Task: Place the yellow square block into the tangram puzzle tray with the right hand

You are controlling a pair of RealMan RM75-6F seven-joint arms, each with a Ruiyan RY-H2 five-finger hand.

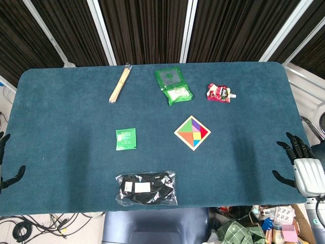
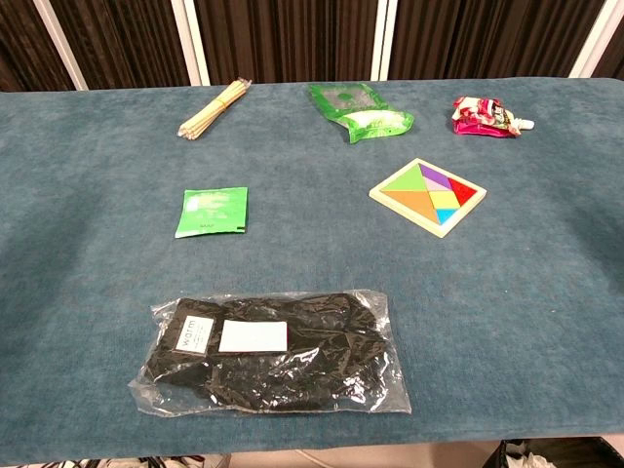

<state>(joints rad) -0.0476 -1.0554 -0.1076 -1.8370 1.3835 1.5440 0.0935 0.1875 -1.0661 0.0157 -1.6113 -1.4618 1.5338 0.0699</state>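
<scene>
The wooden tangram tray lies right of the table's middle, turned like a diamond and filled with coloured pieces. The yellow square block sits inside it among the other pieces, also seen in the chest view as the yellow square block in the tray. My right hand hangs at the table's right edge, far from the tray, fingers spread and holding nothing. My left hand shows only partly at the left edge, fingers apart and empty. Neither hand appears in the chest view.
A bundle of wooden sticks, a green packet and a red pouch lie along the far side. A small green sachet lies left of the tray. A black item in clear plastic lies near the front edge.
</scene>
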